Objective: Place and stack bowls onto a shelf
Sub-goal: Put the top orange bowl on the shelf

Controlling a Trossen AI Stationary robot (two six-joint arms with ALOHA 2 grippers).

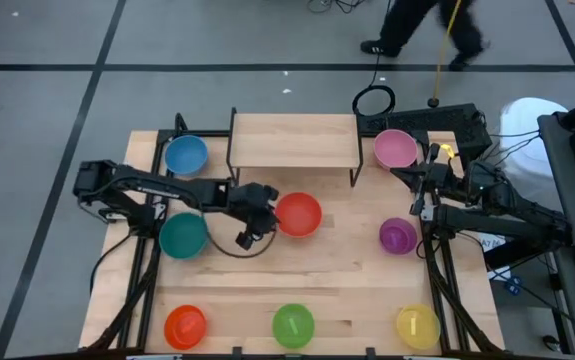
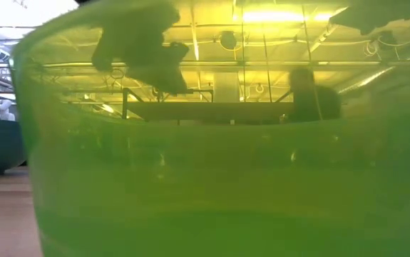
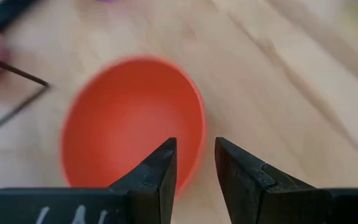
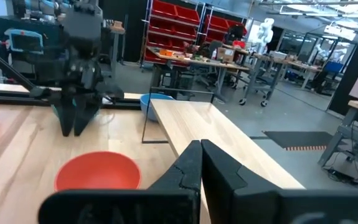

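A red bowl (image 1: 298, 214) stands upright on the table in front of the shelf (image 1: 292, 140), which is bare. My left gripper (image 1: 264, 210) is open at the bowl's left side. It points down, just above the rim. In the left wrist view its fingers (image 3: 195, 146) stand on either side of the bowl's rim (image 3: 198, 134), one over the inside and one outside. It does not touch the bowl. The right wrist view shows it (image 4: 73, 127) above the bowl's far rim (image 4: 98, 169). My right gripper (image 1: 419, 190) is shut and empty at the table's right side.
The other bowls rest on the table: blue (image 1: 185, 155) and teal (image 1: 183, 236) on the left, pink (image 1: 395, 148) and purple (image 1: 398, 235) on the right. Orange (image 1: 185, 325), green (image 1: 293, 323) and yellow (image 1: 417, 325) are along the near edge. A person (image 1: 417, 30) walks beyond the far edge.
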